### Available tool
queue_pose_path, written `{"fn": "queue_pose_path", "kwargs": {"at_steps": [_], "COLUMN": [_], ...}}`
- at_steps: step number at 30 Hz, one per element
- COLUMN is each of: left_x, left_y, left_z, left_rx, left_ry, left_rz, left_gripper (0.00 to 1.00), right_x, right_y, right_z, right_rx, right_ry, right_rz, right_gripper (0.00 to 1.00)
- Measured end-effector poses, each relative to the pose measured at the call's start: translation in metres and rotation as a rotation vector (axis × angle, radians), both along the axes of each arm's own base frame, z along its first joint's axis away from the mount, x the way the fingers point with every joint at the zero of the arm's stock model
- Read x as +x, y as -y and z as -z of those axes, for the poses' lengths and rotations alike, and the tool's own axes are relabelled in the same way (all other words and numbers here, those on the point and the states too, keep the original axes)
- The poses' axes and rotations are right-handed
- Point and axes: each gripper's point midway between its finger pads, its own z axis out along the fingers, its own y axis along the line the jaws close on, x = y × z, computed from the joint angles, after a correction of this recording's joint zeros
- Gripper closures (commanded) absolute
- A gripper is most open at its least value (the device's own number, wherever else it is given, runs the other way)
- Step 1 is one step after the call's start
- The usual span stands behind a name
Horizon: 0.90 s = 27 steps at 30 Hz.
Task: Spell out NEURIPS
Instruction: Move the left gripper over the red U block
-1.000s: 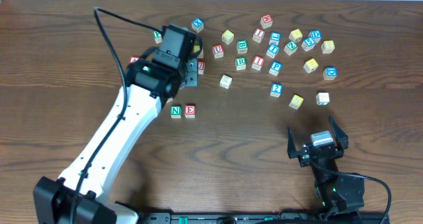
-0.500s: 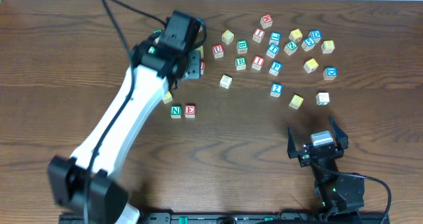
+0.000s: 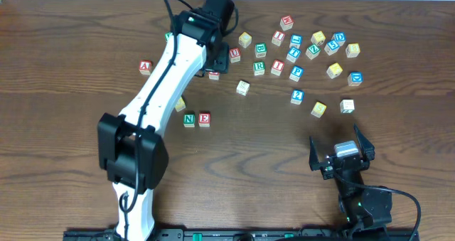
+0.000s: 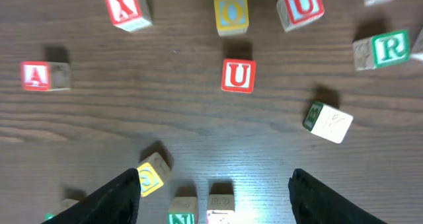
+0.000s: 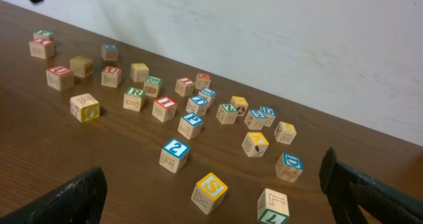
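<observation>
The N cube (image 3: 189,119) and E cube (image 3: 204,118) sit side by side on the table's left half. My left gripper (image 3: 215,62) hangs open and empty above a red U cube (image 4: 238,75), of which only an edge shows in the overhead view. A second red U (image 3: 234,53) lies just to the right. Green R (image 3: 259,67), red I (image 3: 277,67) and blue P (image 3: 296,72) stand in a row. Yellow S (image 5: 210,189) lies in front of my right gripper (image 3: 340,147), which rests open near the front edge.
A red A cube (image 3: 145,67) sits at far left and a yellow cube (image 3: 180,104) just above N. A pale cube (image 3: 243,87) lies right of the left gripper. Several other lettered cubes (image 3: 318,38) crowd the back right. A blue 2 cube (image 5: 174,154) is near S.
My left arm has swung toward the back and right, uncovering the A cube, and its jaws have widened. The right arm has not moved.
</observation>
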Motion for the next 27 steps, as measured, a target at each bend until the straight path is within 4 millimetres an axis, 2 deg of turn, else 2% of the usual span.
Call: {"fn": "queue_pose_path", "kwargs": {"at_steps": [5,6,12,27], "left_x": [0.000,0.000,0.003,0.010], "left_y": [0.005,0.006,0.013,0.019], "left_z": [0.022,0.026,0.043,0.046], "left_rx": [-0.003,-0.003,-0.016,-0.030], "left_ry": [-0.054,-0.061,-0.087,-0.069], "left_rz": [0.024,0.026,0.055,0.078], "left_gripper": [0.28,0.26,0.26,0.26], "right_x": [0.000,0.000,0.000,0.000], "right_y": [0.000,0.000,0.000,0.000], "right_z": [0.000,0.000,0.000,0.000], "right_rx": [0.000,0.000,0.000,0.000], "right_ry": [0.000,0.000,0.000,0.000], "right_rz": [0.000,0.000,0.000,0.000], "right_gripper": [0.01,0.01,0.01,0.01]}}
